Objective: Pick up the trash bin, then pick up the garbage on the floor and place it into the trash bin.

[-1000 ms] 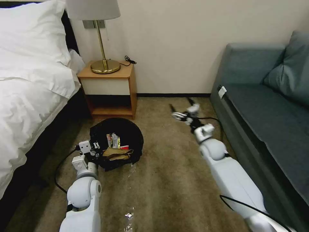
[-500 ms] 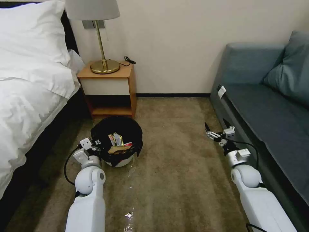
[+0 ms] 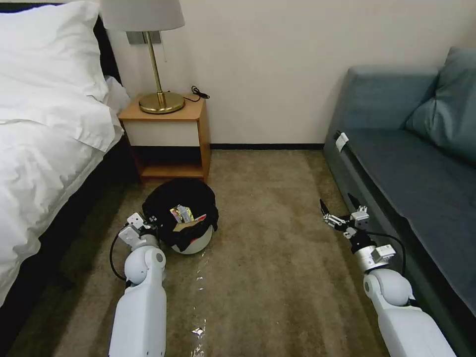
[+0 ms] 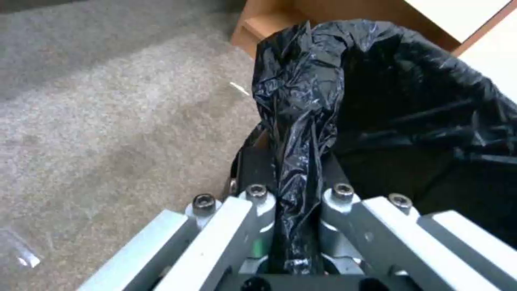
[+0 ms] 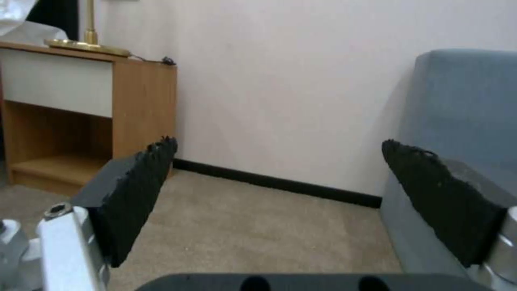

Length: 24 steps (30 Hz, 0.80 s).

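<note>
The trash bin is tipped, its white side toward me and its black bag liner bunched over the rim. My left gripper is shut on the rim and liner, and the left wrist view shows the gripper pinching a fold of black liner. Garbage lies inside the bin: a flat snack wrapper, a brown paper bag and a red scrap. My right gripper hangs open over the carpet beside the sofa, with nothing between its pads.
A bed runs along the left and a wooden nightstand with a brass lamp stands behind the bin. The blue-grey sofa is close on the right. Small clear glinting scraps lie on the carpet near me.
The right arm has pulled back from mid-carpet to the sofa side, still open. The bin has come more upright in the left gripper, baring its white side.
</note>
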### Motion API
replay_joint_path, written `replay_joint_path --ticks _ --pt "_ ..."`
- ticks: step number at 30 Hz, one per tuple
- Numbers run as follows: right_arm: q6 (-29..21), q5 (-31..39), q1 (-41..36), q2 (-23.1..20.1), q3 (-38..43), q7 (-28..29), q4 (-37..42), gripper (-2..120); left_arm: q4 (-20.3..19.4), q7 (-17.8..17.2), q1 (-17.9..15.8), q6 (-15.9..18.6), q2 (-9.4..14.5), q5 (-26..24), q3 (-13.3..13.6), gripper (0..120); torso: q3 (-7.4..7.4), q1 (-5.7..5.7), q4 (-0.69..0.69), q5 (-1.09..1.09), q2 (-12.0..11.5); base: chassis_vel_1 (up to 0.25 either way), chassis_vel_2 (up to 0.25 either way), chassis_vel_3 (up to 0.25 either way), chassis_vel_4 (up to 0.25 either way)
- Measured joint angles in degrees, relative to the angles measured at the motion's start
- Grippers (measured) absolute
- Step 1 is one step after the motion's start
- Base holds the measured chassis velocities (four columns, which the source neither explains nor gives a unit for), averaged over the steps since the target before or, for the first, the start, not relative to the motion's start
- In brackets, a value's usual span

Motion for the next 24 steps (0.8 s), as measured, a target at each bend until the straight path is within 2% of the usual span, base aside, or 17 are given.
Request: replay_joint_path --ticks 6,8,9,11,12,14,15,17,18,20,21,23,24 --pt "0.2 0.2 0.0 0.0 0.1 -0.4 0.0 97 0.4 0.4 0.1 0.0 0.0 0.1 0.0 5 0.00 0.00 -0.02 -0.01 0.0 0.000 0.000 0.000 0.000" --pt "0.2 0.2 -0.1 0.0 0.1 -0.7 0.0 97 0.4 0.5 0.3 0.0 0.1 0.2 -0.1 16 0.00 0.00 -0.01 0.00 0.0 0.000 0.000 0.000 0.000" --pt "0.2 0.2 -0.1 0.0 0.1 -0.7 0.0 97 0.4 0.5 0.3 0.0 0.1 0.2 -0.1 16 0.00 0.00 -0.01 0.00 0.0 0.000 0.000 0.000 0.000" --pt "0.2 0.3 -0.1 -0.1 0.1 -0.9 0.0 97 0.0 0.4 0.7 -0.1 0.2 0.3 -0.3 28 0.00 0.00 0.00 0.00 0.0 0.000 0.000 0.000 0.000" --pt "0.2 0.3 -0.1 -0.1 0.1 -0.9 0.0 97 0.0 0.4 0.7 -0.1 0.2 0.3 -0.3 28 0.00 0.00 0.00 0.00 0.0 0.000 0.000 0.000 0.000" --pt "0.2 0.3 -0.1 -0.2 0.1 -1.1 0.1 97 -0.7 0.4 1.1 0.0 0.5 0.3 -0.3 38 0.00 0.00 -0.01 0.00 0.0 0.000 0.000 0.000 0.000" --pt "0.2 0.3 -0.1 -0.2 0.1 -1.1 0.1 97 -0.7 0.4 1.1 0.0 0.5 0.3 -0.3 38 0.00 0.00 -0.01 0.00 0.0 0.000 0.000 0.000 0.000" --pt "0.2 0.3 -0.1 -0.1 -0.1 -1.3 0.2 97 -1.6 0.3 1.6 0.1 0.6 0.3 -0.3 50 -0.01 0.00 -0.01 0.00 0.0 0.000 0.000 0.000 0.000" --pt "0.2 0.3 -0.1 -0.1 -0.1 -1.3 0.2 97 -1.6 0.3 1.6 0.1 0.6 0.3 -0.3 50 -0.01 0.00 -0.01 0.00 0.0 0.000 0.000 0.000 0.000" --pt "0.2 0.1 -0.2 0.1 -0.3 -1.5 0.2 97 -2.8 0.3 2.2 0.4 0.7 0.3 -0.2 60 -0.01 0.00 -0.01 0.00 0.0 0.000 0.000 0.000 0.000" --pt "0.2 0.1 -0.2 0.1 -0.3 -1.5 0.2 97 -2.8 0.3 2.2 0.4 0.7 0.3 -0.2 60 -0.01 0.00 -0.01 0.00 0.0 0.000 0.000 0.000 0.000" --pt "0.2 0.0 -0.2 0.2 -0.4 -1.6 0.2 97 -4.7 0.3 3.0 0.9 0.8 0.5 0.1 69 -0.01 0.00 -0.01 0.00 0.0 0.000 0.000 0.000 0.000" --pt "0.2 0.0 -0.2 0.2 -0.4 -1.6 0.2 97 -4.7 0.3 3.0 0.9 0.8 0.5 0.1 69 -0.01 0.00 -0.01 0.00 0.0 0.000 0.000 0.000 0.000"
